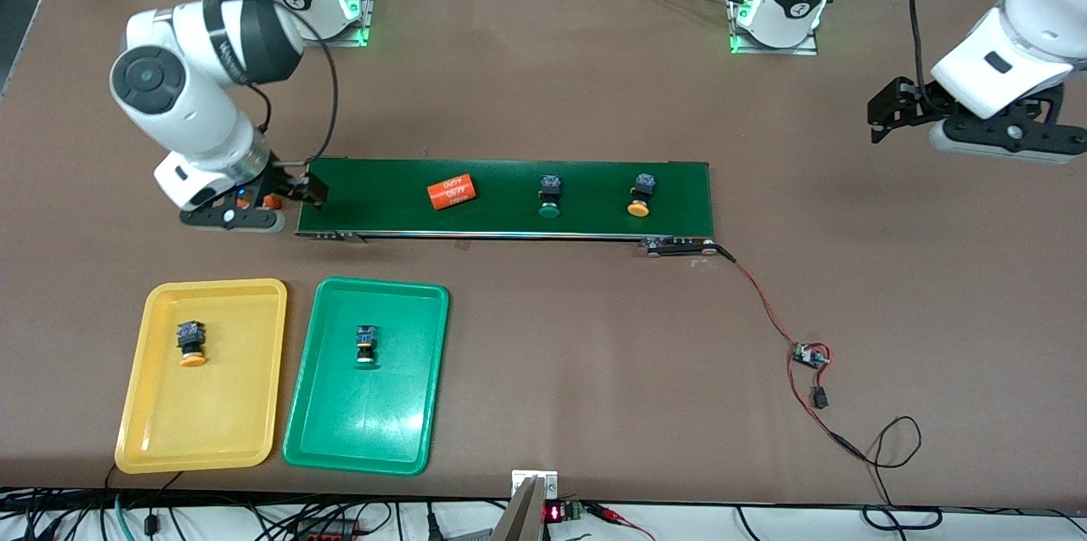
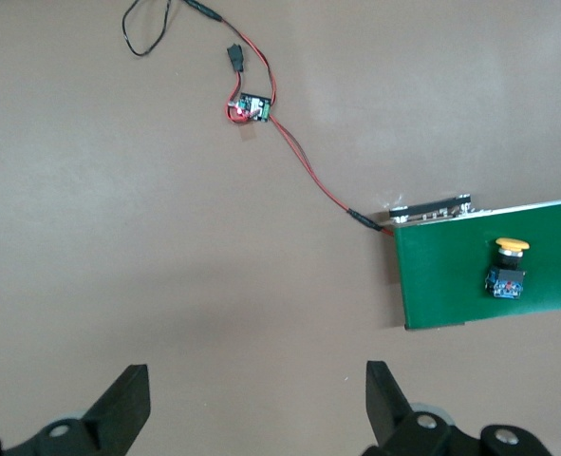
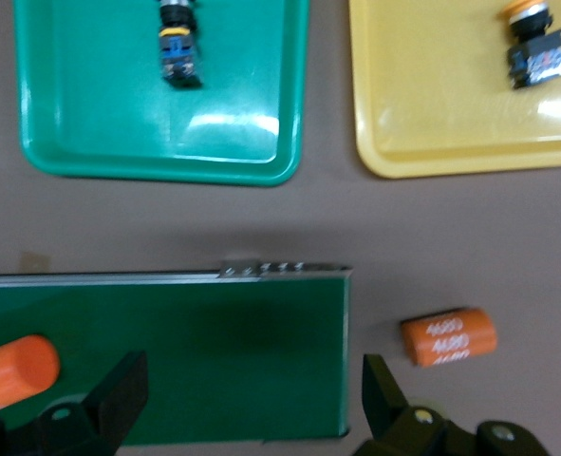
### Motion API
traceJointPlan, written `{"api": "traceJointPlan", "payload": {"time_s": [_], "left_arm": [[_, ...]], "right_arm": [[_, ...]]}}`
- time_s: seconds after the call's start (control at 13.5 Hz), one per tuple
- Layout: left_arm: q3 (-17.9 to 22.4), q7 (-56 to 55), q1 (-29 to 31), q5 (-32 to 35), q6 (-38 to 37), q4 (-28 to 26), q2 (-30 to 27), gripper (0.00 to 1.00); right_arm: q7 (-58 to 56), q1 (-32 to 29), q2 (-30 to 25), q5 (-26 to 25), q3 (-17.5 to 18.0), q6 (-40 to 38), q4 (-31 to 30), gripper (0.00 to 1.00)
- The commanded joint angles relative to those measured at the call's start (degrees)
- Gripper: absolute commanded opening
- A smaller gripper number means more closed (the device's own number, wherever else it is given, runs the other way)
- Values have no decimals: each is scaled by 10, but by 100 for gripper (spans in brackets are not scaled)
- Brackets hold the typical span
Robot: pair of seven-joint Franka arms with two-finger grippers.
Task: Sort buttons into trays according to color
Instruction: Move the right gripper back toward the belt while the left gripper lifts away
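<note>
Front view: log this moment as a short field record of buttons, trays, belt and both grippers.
yellow tray: one orange-capped button
green tray: one green-capped button
conveyor belt: green button, orange button, orange cylinder
off belt: second orange cylinder on table by belt's end
right gripper: open, over the belt's end nearest the right arm
left gripper: open, waiting over bare table
sorted: two of four

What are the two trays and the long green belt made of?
The yellow tray and the green tray look like glossy plastic: they shine where the light hits them. The conveyor belt looks like dull rubber or fabric, probably: it has no shine.
</note>
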Motion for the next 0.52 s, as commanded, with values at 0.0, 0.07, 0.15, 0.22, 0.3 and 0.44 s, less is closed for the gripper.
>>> {"api": "traceJointPlan", "payload": {"time_s": [0.0,0.07,0.15,0.22,0.3,0.44], "left_arm": [[-2,8,30,-45,-1,9,6,100],[-2,8,31,-45,-4,10,4,100],[1,5,30,-49,-22,13,3,100],[4,-6,28,-51,-34,20,3,100],[17,-8,24,-53,-34,20,4,100],[20,-20,6,-42,-41,21,-2,100]], "right_arm": [[47,-3,-35,15,33,-8,-28,100],[63,-3,-41,20,43,-3,-32,100],[89,-2,-42,32,59,2,-37,100],[127,-2,-43,39,81,13,-43,100],[159,-2,-43,39,100,27,-54,100],[203,4,-43,39,122,63,-73,100]]}}
